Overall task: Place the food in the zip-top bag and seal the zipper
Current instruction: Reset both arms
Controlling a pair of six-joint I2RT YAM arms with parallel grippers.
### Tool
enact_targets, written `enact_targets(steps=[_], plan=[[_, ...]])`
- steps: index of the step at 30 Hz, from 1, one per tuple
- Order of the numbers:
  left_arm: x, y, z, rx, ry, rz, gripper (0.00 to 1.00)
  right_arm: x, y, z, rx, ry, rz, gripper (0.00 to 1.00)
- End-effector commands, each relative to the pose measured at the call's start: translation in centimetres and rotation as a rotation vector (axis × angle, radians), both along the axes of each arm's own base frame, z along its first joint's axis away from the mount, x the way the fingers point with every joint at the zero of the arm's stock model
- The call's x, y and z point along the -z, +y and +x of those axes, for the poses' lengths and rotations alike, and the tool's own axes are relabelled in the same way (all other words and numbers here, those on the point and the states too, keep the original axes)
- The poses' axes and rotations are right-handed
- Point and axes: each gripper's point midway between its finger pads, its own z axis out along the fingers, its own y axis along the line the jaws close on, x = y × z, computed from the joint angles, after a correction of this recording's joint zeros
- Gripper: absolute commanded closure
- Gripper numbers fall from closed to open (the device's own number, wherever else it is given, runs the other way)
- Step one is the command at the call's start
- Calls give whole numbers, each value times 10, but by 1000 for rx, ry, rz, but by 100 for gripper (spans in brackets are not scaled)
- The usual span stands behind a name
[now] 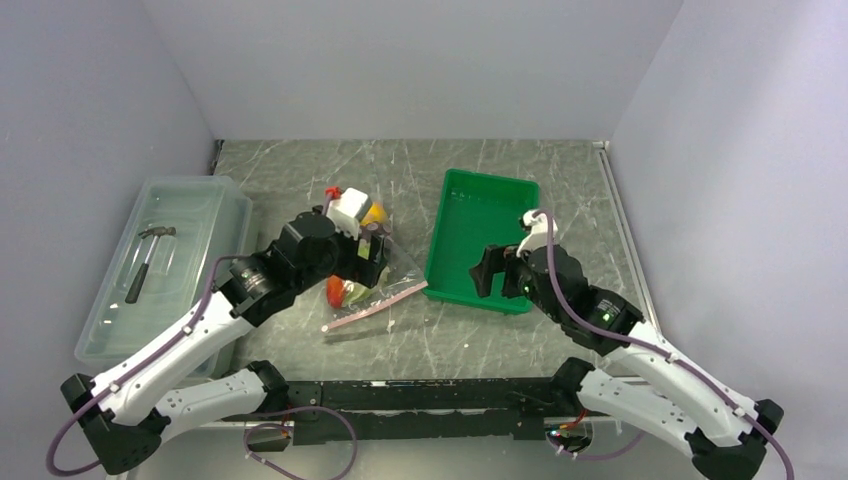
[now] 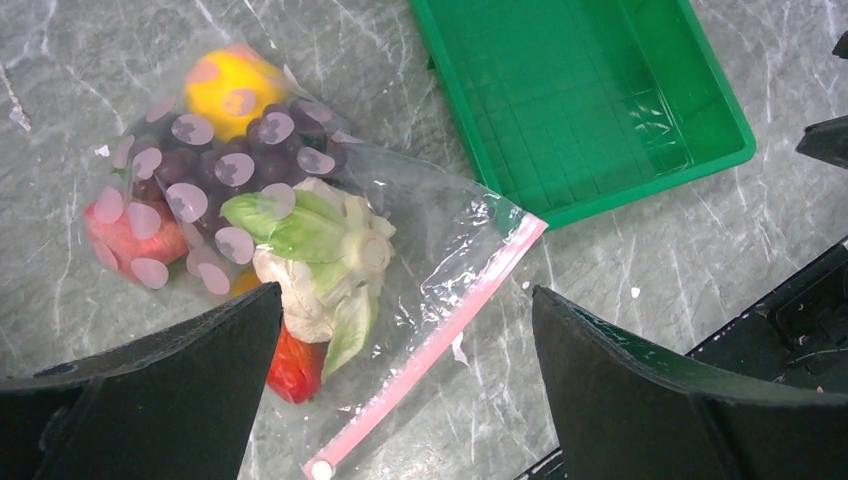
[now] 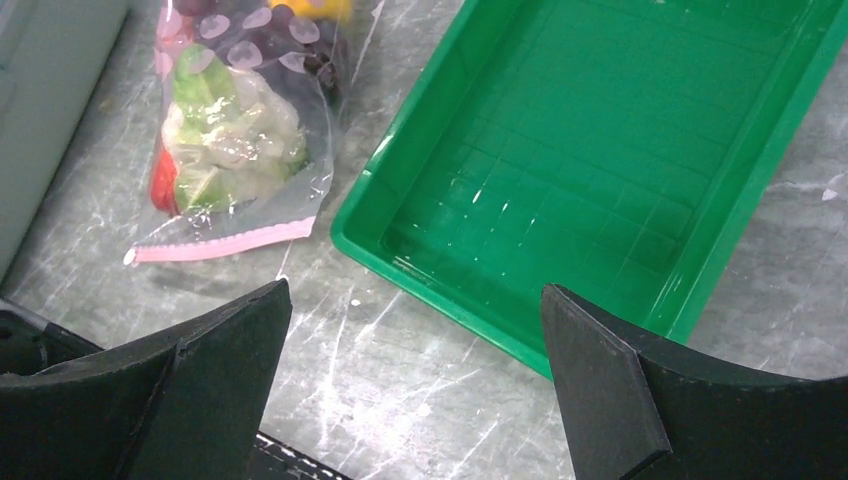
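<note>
Zip-top bag [image 2: 440,240] lies on the table [image 2: 650,260] left of the green tray [image 3: 600,150], food [image 2: 320,240] inside; my left gripper [image 2: 405,305] and right gripper [image 3: 415,295] both hang spread wide, holding nothing
I judge the film light, limp and slippery, the lumpy toys free to shift, so I'd pinch the stiffer zipper [image 2: 440,340] at one end. I can't make out whether that strip is pressed shut; from the top view my left arm [image 1: 190,330] covers most of the bag
</note>
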Motion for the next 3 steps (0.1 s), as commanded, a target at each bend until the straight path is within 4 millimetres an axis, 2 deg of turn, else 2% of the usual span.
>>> enact_targets(steps=[1, 3], plan=[[-5, -5, -1, 14, -15, -37, 0, -15, 2, -1, -23, -39, 31, 0], [-3, -5, -1, 10, -13, -35, 0, -17, 0, 1, 4, -36, 29, 0]])
